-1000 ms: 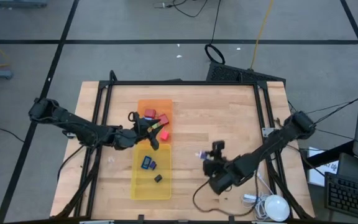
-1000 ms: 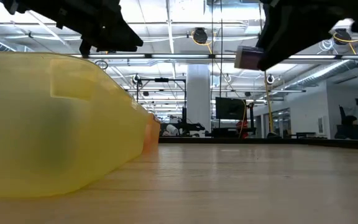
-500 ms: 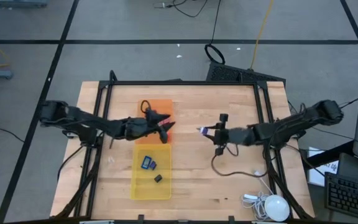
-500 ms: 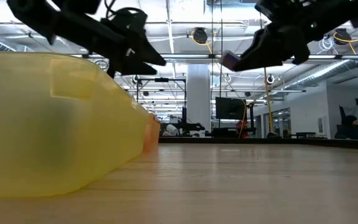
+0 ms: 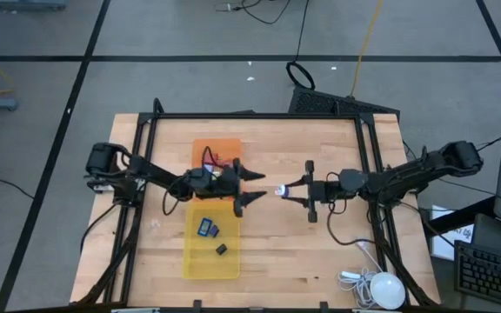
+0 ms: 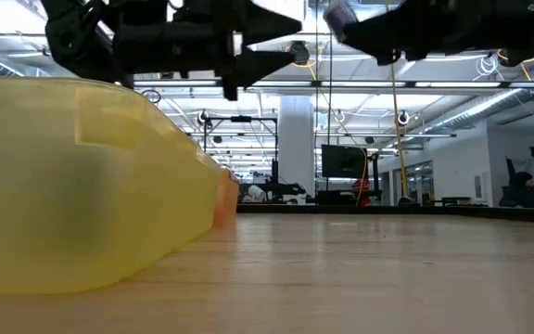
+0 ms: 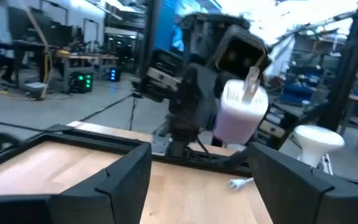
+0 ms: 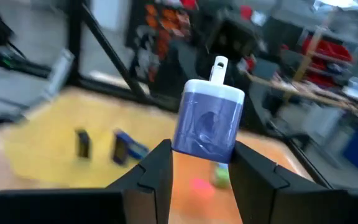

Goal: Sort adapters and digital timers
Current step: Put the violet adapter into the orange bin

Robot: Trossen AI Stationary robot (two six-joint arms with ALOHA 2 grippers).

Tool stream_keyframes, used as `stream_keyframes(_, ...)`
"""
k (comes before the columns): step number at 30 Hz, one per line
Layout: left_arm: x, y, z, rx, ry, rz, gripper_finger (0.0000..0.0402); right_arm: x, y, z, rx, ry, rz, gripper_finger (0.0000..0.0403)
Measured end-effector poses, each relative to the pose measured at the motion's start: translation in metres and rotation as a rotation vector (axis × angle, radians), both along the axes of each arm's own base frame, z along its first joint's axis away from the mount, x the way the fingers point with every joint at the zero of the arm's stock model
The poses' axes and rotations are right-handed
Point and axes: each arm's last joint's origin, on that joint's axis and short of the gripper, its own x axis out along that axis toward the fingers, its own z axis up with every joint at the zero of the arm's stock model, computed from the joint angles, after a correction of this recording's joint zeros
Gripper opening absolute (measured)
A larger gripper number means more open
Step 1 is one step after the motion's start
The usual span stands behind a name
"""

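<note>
**A:** Where's the adapter (image 5: 280,189) relative to the two arms right now?

**B:** It's up in the air over the middle of the table (image 5: 320,148), clamped in the right gripper (image 5: 285,190). The left gripper (image 5: 252,186) faces it head-on from the other side, fingers spread and holding nothing. The adapter sits just beyond those spread tips, in line with the gap between them but apart from them.

**A:** So which arm is nearer?

**B:** The right one has it; the left is only near it. It looks to me like a hand-over across the gap between the two grippers.

**A:** How does the adapter lie?

**B:** Its long axis is roughly upright, with the pale tab (image 7: 251,83) pointing up. The right gripper pinches the lower end.

**A:** And how does it look?

**B:** A chunky rounded block, white shading to pale purple, glossy, with a single pale tab sticking out of one end. Smooth sides, so I'd guess it could slip if pinched off-centre.

**A:** Where would it go?

**B:** Probably the orange tray (image 5: 224,148), where red pieces (image 5: 209,169) already lie. The yellow tray (image 5: 201,261) beside it holds the dark flat timers (image 5: 207,229).
</note>
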Motion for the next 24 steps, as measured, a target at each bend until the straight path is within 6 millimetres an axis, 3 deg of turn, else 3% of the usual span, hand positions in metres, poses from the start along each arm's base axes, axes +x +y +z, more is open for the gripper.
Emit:
stream_keyframes(7, 0.029, -0.023, 0.008, 0.124, 0.0, -0.04, 0.0244, 0.004, 0.008, -0.003, 0.006, -0.022, 0.033, 0.0117)
stream_keyframes(12, 0.037, -0.036, 0.011, 0.157, 0.036, -0.067, 0.0243, 0.004, 0.009, -0.003, 0.014, -0.021, 0.042, 0.0117)
stream_keyframes(24, 0.049, -0.037, 0.026, 0.118, 0.053, -0.064, 0.0241, 0.004, 0.009, -0.004, 0.042, -0.009, 0.04, 0.0117)
